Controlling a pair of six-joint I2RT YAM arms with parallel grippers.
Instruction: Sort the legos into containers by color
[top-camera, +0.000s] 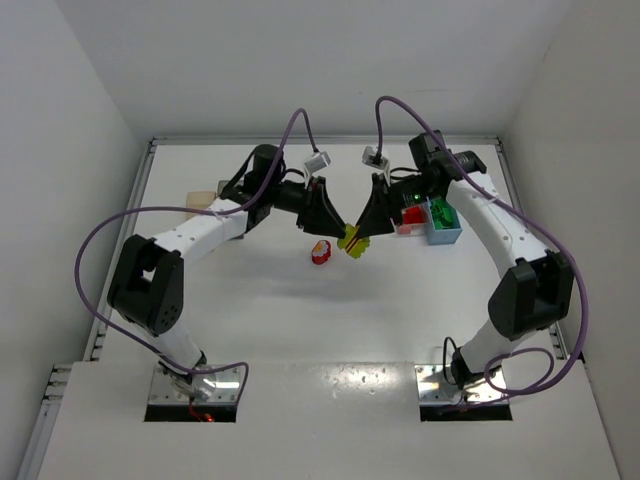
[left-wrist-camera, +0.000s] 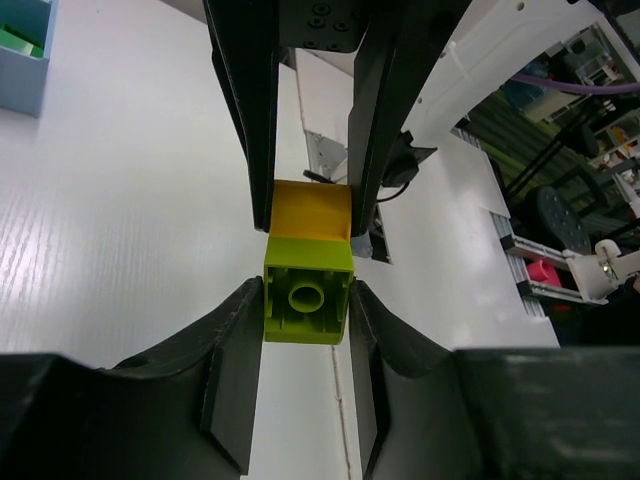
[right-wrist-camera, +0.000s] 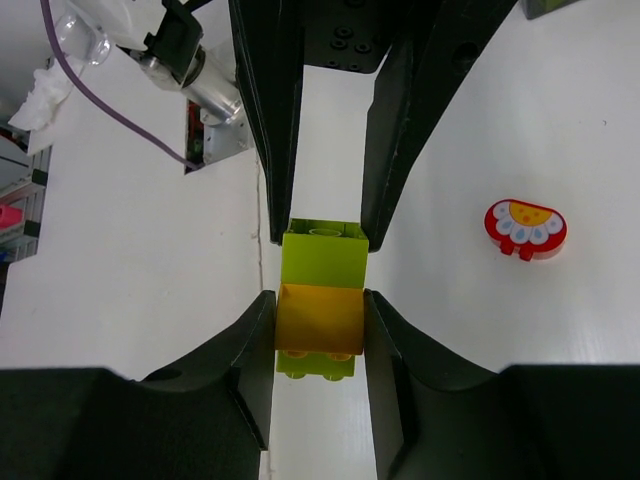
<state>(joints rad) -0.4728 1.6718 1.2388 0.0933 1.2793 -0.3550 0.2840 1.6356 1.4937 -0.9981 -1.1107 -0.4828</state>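
Step in hand, by my reading: splitting a two-colour cluster so each half can be sorted. Both arms meet over the middle of the counter (top-camera: 300, 320). The left pincer (left-wrist-camera: 306, 292) is closed on the green brick (right-wrist-camera: 322, 258), one finger pressed against each side. The right pincer (right-wrist-camera: 318, 300) grips the yellow brick (left-wrist-camera: 312, 210) the same way. The two bricks are stacked together, end to end between the opposed pincers. A red piece (top-camera: 320, 251) lies loose on the counter just beside them. The next move calls for a straight pull apart, or a slight hinge, with both grips kept firm. The green brick probably then goes to the light blue bin (top-camera: 445, 236), which holds green pieces, beside the clear bin (top-camera: 404, 230) with red ones.
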